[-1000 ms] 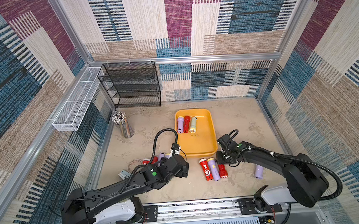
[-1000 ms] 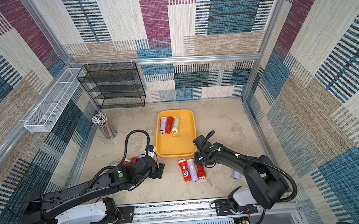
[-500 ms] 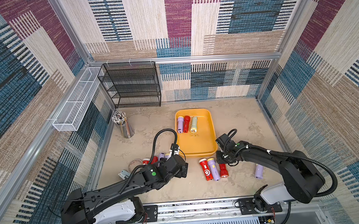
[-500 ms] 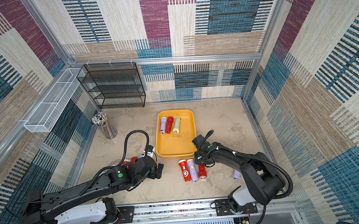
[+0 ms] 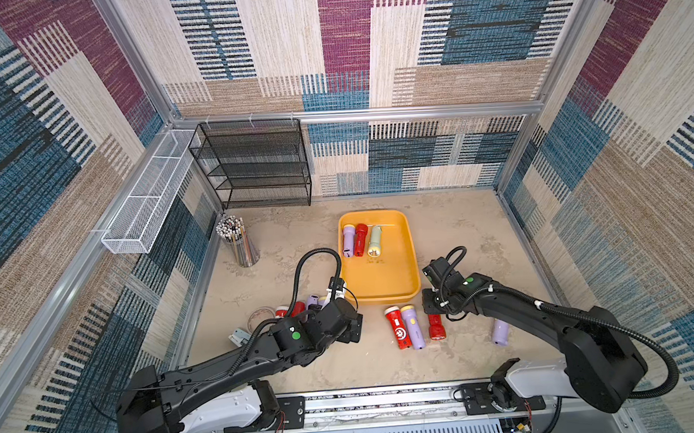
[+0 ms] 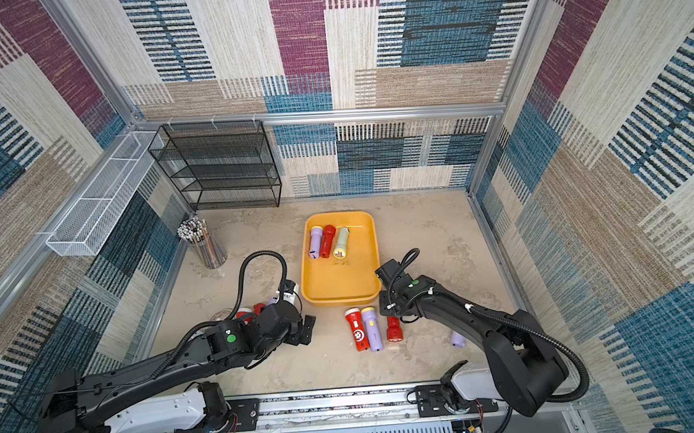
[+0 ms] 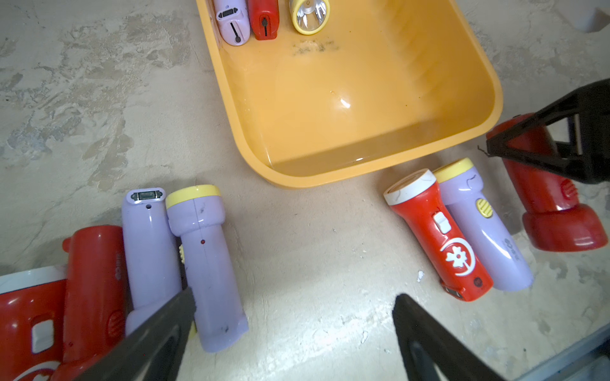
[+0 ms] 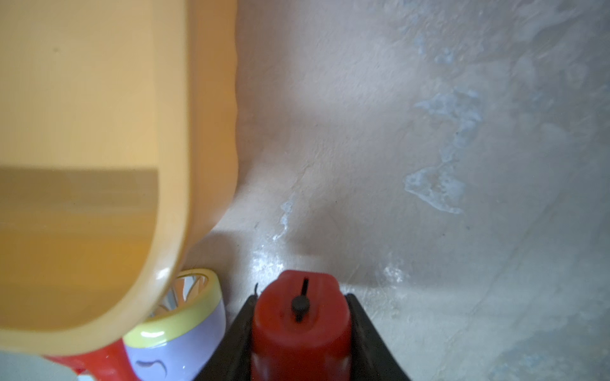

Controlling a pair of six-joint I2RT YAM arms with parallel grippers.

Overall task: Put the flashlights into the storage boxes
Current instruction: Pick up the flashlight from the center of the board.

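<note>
- Nearest me, the left gripper (image 7: 293, 297) hangs with its jaws wide apart and holds nothing. It is over bare floor between a cluster of four torches (image 7: 204, 257) and a pair (image 7: 458, 231).
- A lone lilac torch (image 5: 500, 332) lies by the right arm.
- The right gripper (image 8: 301, 303) is clamped on a red torch (image 5: 437, 329), low beside the tray (image 5: 381, 300).
- I'd lift it clear of the rim before swinging in.
- Eleven torches in all: three in the one tray, eight outside.

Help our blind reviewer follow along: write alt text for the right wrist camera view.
The right claw grips the tail end of a red flashlight, black fingers on both sides. Next to it lie a lilac flashlight with a yellow head and the rounded corner of an orange tray, on a beige tabletop.
</note>
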